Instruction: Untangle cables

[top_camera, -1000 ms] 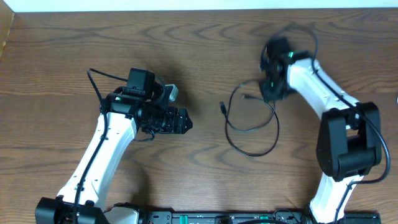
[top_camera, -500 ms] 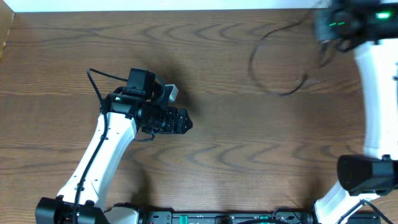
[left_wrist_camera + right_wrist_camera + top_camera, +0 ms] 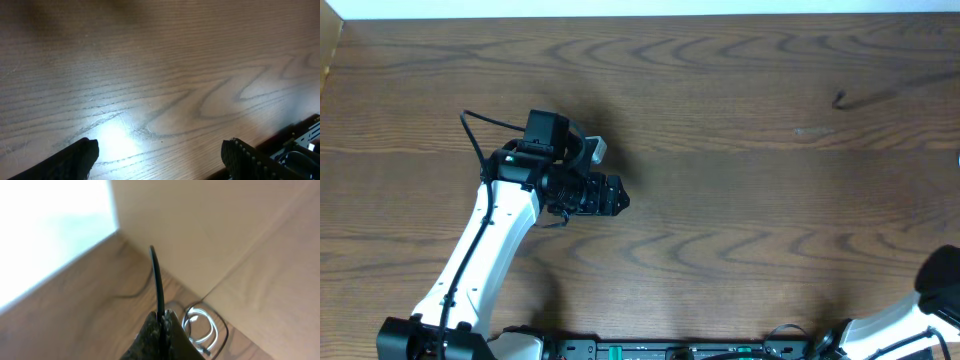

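Note:
In the right wrist view my right gripper (image 3: 161, 316) is shut on a thin black cable (image 3: 156, 275) that runs straight up from between its fingers. Beside it lies a coiled white cable (image 3: 201, 325) with a black loop (image 3: 226, 330) round it. From overhead, only a black cable end (image 3: 840, 98) with a blurred trail toward the right edge shows; the right gripper itself is outside that view. My left gripper (image 3: 615, 196) hovers over bare wood at left of centre, open, with nothing between its fingers (image 3: 75, 160).
The right arm's base (image 3: 942, 290) shows at the bottom right corner. A black rail (image 3: 670, 350) runs along the table's front edge. A beige panel (image 3: 210, 225) fills much of the right wrist view.
The right arm has swung up and out past the right edge, pulling the black cable away from the table's middle. The left arm has not moved.

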Controlling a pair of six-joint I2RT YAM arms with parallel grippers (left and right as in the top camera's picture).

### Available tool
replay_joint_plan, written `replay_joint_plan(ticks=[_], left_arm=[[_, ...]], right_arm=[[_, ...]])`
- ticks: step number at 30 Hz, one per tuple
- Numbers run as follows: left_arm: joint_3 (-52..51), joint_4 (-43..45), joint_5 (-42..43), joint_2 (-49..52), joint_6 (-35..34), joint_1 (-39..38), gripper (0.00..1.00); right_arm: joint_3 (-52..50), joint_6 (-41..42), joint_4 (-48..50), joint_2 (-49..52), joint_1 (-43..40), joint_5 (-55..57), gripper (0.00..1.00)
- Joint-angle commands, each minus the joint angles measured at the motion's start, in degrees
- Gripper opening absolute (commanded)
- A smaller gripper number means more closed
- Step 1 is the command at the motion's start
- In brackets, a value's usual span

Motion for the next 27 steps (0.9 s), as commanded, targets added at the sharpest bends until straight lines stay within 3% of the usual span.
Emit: replay_joint_plan(ticks=[1,7,16,27], left_arm=[[0.4,-0.2,-0.3,-0.7,0.8,0.2,0.84],[0.4,-0.1,-0.3,-0.7,0.8,0.2,0.84],[0.4,0.2,-0.2,-0.7,0.5,0.2,0.84],[0.4,0.2,-0.2,-0.7,0.5,0.2,0.85]], right_arm=[[1.4,12.2,4.6,-0.5,-7.0,-11.4,0.01],[1.4,20.2,12.7,-0.5,-17.3,-28.2,0.01],[-3.3,18.7,4.3,0.1,-18.9,-21.1,0.01],[-21.6,18.8,11.1,5.5,-18.1,-20.3,0.01]])
